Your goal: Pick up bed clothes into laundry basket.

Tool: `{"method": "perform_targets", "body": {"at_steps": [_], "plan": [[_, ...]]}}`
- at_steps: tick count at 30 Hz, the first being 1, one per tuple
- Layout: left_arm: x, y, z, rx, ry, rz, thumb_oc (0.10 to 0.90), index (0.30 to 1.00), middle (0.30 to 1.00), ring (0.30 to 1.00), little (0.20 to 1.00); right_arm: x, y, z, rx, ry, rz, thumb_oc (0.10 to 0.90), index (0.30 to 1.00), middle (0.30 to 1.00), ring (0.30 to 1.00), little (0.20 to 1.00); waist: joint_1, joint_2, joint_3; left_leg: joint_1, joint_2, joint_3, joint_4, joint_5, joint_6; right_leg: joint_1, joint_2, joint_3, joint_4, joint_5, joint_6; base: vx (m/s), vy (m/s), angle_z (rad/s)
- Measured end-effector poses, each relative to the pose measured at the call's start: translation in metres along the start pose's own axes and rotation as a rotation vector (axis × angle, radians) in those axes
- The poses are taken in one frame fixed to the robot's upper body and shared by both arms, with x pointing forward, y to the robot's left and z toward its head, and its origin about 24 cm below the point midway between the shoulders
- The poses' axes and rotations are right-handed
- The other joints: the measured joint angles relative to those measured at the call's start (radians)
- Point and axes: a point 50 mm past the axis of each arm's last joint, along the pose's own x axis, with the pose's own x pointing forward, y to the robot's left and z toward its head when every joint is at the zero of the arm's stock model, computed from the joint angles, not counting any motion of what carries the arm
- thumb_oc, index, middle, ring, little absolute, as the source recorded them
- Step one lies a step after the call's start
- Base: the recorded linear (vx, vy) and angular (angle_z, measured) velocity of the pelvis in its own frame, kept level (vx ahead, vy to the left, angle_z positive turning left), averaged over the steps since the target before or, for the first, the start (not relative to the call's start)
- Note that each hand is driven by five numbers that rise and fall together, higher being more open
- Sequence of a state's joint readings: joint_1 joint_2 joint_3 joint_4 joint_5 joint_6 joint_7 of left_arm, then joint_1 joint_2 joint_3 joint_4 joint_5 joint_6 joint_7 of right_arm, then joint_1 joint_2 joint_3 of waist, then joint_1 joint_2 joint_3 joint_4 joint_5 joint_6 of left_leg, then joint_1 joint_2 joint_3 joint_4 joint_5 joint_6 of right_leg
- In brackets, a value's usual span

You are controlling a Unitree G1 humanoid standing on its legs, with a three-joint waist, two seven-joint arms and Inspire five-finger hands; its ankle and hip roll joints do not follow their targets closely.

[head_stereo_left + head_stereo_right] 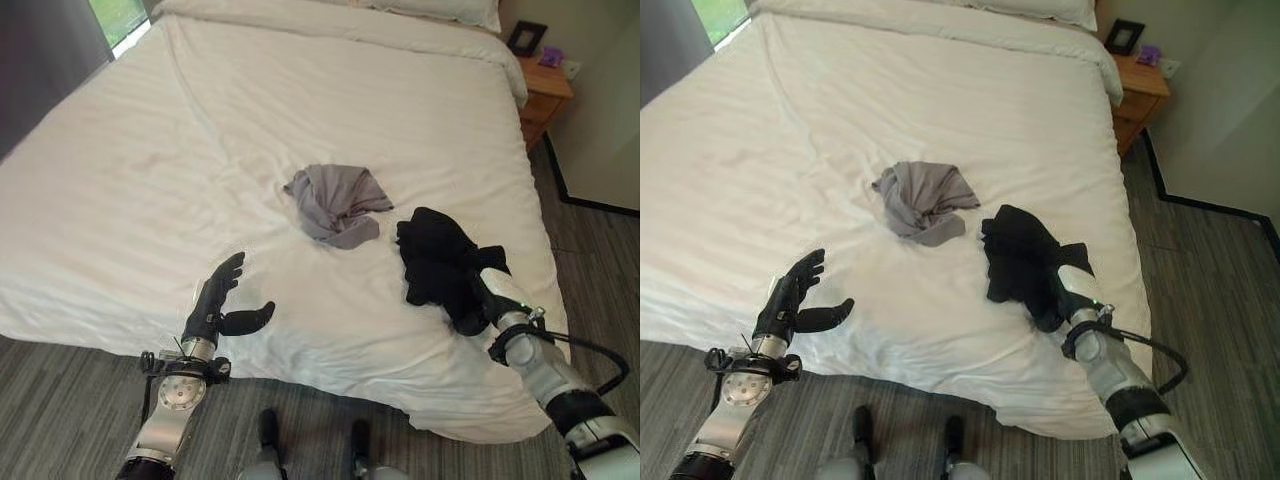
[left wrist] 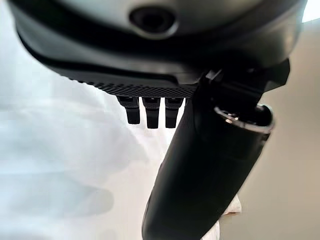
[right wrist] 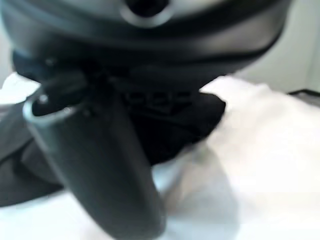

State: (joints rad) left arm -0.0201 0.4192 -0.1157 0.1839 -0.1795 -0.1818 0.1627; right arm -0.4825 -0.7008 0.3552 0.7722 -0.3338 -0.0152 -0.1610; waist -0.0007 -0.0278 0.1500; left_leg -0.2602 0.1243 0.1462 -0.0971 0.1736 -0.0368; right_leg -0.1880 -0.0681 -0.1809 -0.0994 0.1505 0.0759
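A crumpled grey garment lies in the middle of the white bed. To its right, near the bed's right edge, a black garment lies in a heap. My right hand rests at the near end of the black garment, dark against the dark cloth; its thumb shows in the right wrist view with black cloth just past it. My left hand hovers open over the bed's near edge, holding nothing, well to the left of both garments; its fingers are straight.
A wooden nightstand with a small picture frame stands at the bed's far right corner. A pillow lies at the head. Grey plank floor runs along the near side and the right side.
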Motion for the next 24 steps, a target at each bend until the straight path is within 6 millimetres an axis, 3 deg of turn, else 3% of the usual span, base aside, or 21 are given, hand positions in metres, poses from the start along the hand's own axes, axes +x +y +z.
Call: {"method": "perform_targets", "body": {"at_steps": [3,6,7,9,10,11,12,19,24], "plan": [[0.008,0.002,0.009,-0.021,-0.036,0.019,0.800,0.900,0.900,0.900,0.900,0.009,-0.034,0.003,-0.042,-0.012,-0.075,0.800,0.900,0.900,0.900,0.900,0.023,0.018,0.034,-0.058,0.015,-0.001,0.000,-0.009,-0.015,-0.049,0.010,-0.012,0.000,0.000,0.000,0.05,0.004,0.14],[0.008,0.003,0.008,-0.039,-0.031,0.026,0.800,0.900,0.900,0.900,0.900,0.009,-0.042,0.003,-0.064,-0.021,-0.090,0.800,0.900,0.900,0.900,0.900,0.039,0.035,0.047,-0.054,0.020,0.005,0.000,-0.029,-0.046,-0.044,0.014,-0.016,0.000,0.000,0.000,0.07,0.002,0.06],[0.008,0.003,0.008,-0.040,-0.035,0.026,0.800,0.900,0.900,0.900,0.900,0.008,-0.044,0.002,-0.067,-0.017,-0.096,0.800,0.900,0.900,0.900,0.900,0.040,0.039,0.051,-0.063,0.019,0.003,0.000,-0.054,-0.079,-0.043,0.011,-0.014,0.000,-0.008,0.009,0.07,0.012,0.19],[0.011,0.005,0.011,-0.044,-0.048,0.036,0.800,0.900,0.900,0.900,0.900,0.008,-0.049,0.003,-0.072,-0.023,-0.116,0.800,0.900,0.900,0.900,0.900,0.032,-0.007,0.073,-0.050,-0.029,0.011,0.043,-0.044,-0.104,-0.052,-0.058,-0.045,-0.001,0.006,-0.025,0.05,0.020,0.16],[0.011,0.005,0.010,-0.051,-0.039,0.034,0.800,0.900,0.900,0.900,0.900,0.007,-0.055,0.005,-0.084,-0.037,-0.130,0.800,0.900,0.900,0.900,0.900,0.040,0.009,0.081,-0.019,-0.024,0.011,0.079,-0.049,-0.108,-0.045,-0.059,-0.050,0.000,0.002,-0.020,0.05,0.022,-0.06],[0.010,0.003,0.007,-0.062,-0.030,0.033,0.800,0.900,0.900,0.900,0.900,0.006,-0.059,0.003,-0.096,-0.038,-0.137,0.800,0.900,0.900,0.900,0.900,0.036,0.042,0.086,0.025,-0.007,0.006,0.021,-0.047,-0.081,-0.030,-0.039,-0.047,-0.001,-0.003,0.012,0.04,0.025,-0.12],[0.010,0.004,0.008,-0.072,-0.031,0.038,0.800,0.900,0.900,0.900,0.900,0.005,-0.058,0.002,-0.097,-0.035,-0.134,0.800,0.900,0.900,0.900,0.900,0.039,0.045,0.085,0.033,-0.005,0.001,0.001,-0.053,-0.072,-0.030,-0.034,-0.045,0.001,-0.015,0.032,0.04,0.026,0.06],[0.006,0.010,0.004,-0.063,-0.017,0.050,0.800,0.900,0.900,0.900,0.900,-0.001,-0.056,-0.005,-0.100,-0.026,-0.067,0.800,0.900,0.900,0.900,0.900,0.046,0.024,0.096,0.065,0.010,-0.019,0.002,-0.050,-0.075,0.019,-0.022,-0.051,-0.001,-0.016,0.027,0.03,0.031,0.16],[0.006,0.009,0.004,-0.058,-0.013,0.028,0.800,0.900,0.900,0.900,0.900,-0.013,-0.056,0.011,-0.133,-0.139,-0.012,0.800,0.900,0.900,0.900,0.900,0.039,-0.012,0.095,0.110,0.005,-0.016,0.002,-0.052,-0.071,0.053,-0.022,-0.027,-0.001,-0.025,0.041,0.05,0.036,-0.11]]}}
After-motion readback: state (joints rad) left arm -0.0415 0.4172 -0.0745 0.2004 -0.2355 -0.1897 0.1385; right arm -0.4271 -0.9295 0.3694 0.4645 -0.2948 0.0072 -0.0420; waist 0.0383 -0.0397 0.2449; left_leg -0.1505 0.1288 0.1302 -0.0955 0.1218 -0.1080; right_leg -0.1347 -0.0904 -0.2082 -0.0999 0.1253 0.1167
